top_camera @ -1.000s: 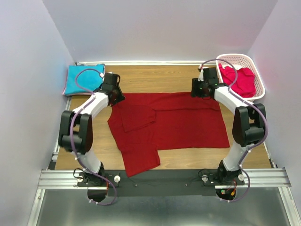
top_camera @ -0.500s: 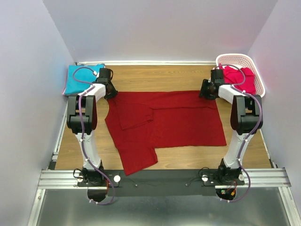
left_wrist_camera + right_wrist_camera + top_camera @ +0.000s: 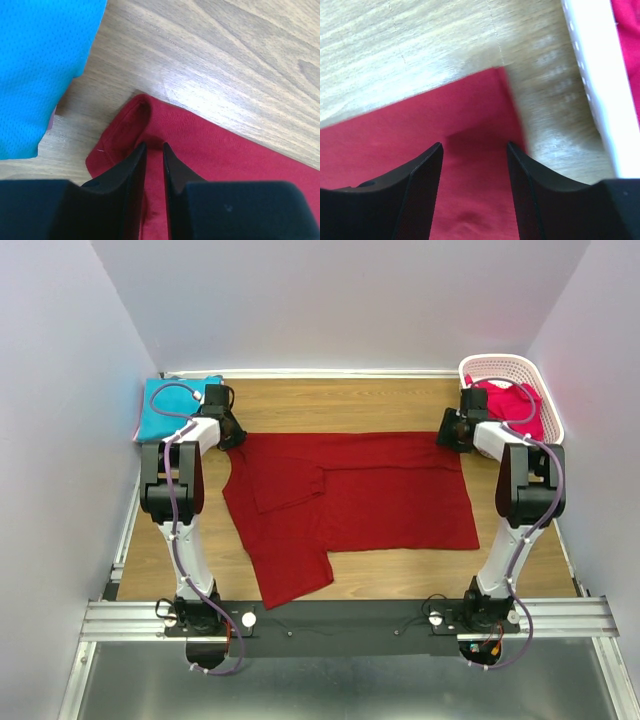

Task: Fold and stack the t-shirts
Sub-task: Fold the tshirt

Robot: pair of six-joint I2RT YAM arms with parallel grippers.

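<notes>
A dark red t-shirt lies spread on the wooden table, one sleeve folded in. My left gripper is at its far left corner. In the left wrist view, that gripper has its jaws nearly together, with a raised fold of the dark red t-shirt pinched between them. My right gripper is over the far right corner. In the right wrist view the right gripper stands open, its jaws astride the flat cloth. A folded turquoise t-shirt lies far left. A pinkish-red t-shirt sits in the basket.
The white latticed basket stands at the far right corner, its wall close beside my right gripper. The turquoise t-shirt lies just left of my left gripper. Grey walls enclose the table on three sides.
Both grippers moved outward to the shirt's far corners, the left one leftward, the right one rightward. The left jaws have narrowed onto the cloth. The shirt's far edge is drawn straighter.
</notes>
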